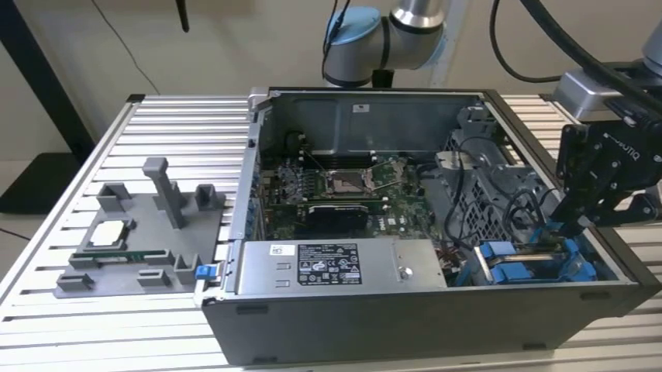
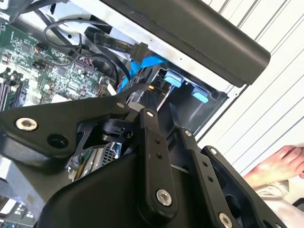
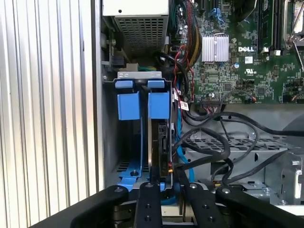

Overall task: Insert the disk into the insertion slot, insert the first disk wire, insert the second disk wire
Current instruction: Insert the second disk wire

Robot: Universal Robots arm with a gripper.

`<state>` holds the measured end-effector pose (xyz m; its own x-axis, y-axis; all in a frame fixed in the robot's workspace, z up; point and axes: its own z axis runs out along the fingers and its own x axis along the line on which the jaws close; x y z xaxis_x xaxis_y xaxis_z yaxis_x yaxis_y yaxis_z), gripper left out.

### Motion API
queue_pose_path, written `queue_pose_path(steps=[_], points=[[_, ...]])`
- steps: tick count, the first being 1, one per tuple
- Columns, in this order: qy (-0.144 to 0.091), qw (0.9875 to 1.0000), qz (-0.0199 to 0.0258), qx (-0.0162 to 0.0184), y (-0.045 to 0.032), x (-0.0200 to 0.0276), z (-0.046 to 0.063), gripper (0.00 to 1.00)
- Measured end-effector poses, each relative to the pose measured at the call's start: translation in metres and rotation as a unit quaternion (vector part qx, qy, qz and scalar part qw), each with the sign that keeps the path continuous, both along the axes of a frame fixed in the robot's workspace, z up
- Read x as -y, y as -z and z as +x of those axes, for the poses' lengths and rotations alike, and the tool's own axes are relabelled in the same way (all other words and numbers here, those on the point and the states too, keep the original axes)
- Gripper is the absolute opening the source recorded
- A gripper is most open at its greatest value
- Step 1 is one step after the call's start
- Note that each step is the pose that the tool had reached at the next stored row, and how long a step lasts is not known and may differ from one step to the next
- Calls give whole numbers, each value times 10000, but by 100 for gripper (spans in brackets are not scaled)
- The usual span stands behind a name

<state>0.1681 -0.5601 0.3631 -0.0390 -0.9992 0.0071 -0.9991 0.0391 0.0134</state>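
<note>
Ribbed aluminium bench [image 1: 52, 325] carries an open computer case [image 1: 414, 325], and I hang over its corner at the exterior view's right. My hand [image 1: 571, 226] is down in the drive cage there, at the insertion slot [image 1: 522, 263] edged in blue plastic.

In the first wrist view the disk [image 3: 159, 140] stands edge-on inside that slot. It fills the 1 of 2 side-by-side bays that lies nearer the motherboard [image 3: 237, 71]. Its blue carrier tab [image 3: 159, 103] is at the end away from my hand, and a 2nd blue tab [image 3: 128, 103] sits just beside it over the other bay.

My hand is right at the near end of the disk, but I cannot tell whether it grips anything. Black wires [image 3: 223, 142] loop over the grey cage just beside the disk.

At the exterior view's left, right beside the case, a grey fixture [image 1: 145, 248] lies on the bench with a processor [image 1: 108, 232] resting on it.
</note>
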Motion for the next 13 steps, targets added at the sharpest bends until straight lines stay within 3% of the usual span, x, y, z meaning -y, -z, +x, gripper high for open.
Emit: queue_pose_path(steps=[9, 12, 13], points=[[0, 10000, -1, -6, -1, -5, 124, 100], [0, 10000, -1, -36, -2, -16, 150, 100], [0, 10000, -4, -67, -7, -19, 159, 100]])
